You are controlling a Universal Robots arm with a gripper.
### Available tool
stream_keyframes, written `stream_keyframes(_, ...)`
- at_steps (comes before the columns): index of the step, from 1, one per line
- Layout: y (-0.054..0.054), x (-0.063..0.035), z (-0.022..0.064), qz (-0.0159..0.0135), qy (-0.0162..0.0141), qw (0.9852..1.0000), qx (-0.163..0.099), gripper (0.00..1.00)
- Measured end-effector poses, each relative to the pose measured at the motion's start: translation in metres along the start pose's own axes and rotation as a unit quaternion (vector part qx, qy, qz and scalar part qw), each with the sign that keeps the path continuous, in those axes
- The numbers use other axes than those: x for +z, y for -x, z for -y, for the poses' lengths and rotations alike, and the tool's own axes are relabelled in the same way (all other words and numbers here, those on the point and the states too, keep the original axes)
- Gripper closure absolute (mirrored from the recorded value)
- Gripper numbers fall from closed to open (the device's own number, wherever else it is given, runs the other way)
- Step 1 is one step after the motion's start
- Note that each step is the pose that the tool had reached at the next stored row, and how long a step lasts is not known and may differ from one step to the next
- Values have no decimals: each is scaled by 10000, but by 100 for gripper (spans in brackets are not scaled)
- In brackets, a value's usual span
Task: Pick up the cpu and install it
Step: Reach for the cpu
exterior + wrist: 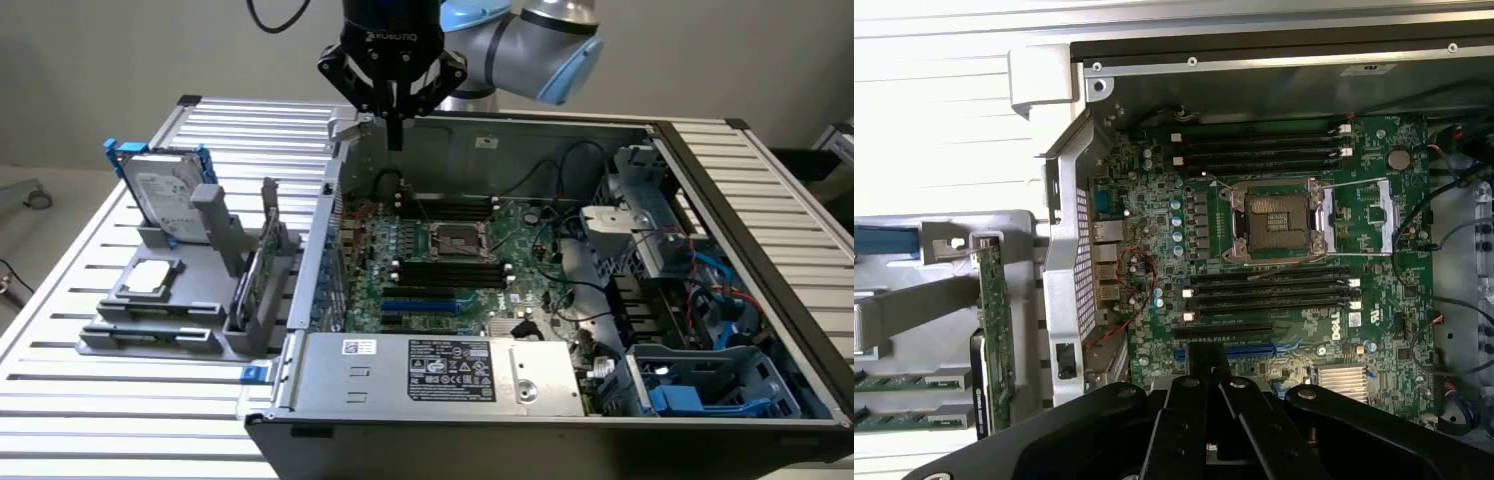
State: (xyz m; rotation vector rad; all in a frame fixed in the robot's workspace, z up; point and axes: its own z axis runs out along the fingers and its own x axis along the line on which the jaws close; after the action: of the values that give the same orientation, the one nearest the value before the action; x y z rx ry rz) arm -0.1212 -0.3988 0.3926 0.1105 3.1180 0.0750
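Observation:
The cpu (148, 277), a small square chip with a silver top, lies flat in a grey fixture (160, 320) on the table, at the exterior view's left beside the open computer case. My gripper (395, 138) hangs high over the case's rear wall, well away from the cpu. Its fingers are shut together with nothing between them. The motherboard's open dark socket (458, 240) sits in the middle of the board. In the wrist view the socket (1274, 220) lies out beyond the shut gripper (1206, 378).
A silver hard drive (168, 188) in a blue frame stands upright at the back of the fixture. An expansion card (267, 270) stands on edge beside the case wall. Cables, drive bays (694, 390) and a power supply (454, 370) crowd the case's front and right.

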Motion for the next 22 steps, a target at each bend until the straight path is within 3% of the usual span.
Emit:
stream_keyframes(5, -16, 0, 0, 1, 0, 10000, -1, 89)
stream_keyframes(14, -428, 10, -89, 3, -9, 10000, 0, 89)
stream_keyframes(22, -794, 47, -99, 5, -37, 10000, -1, 89)
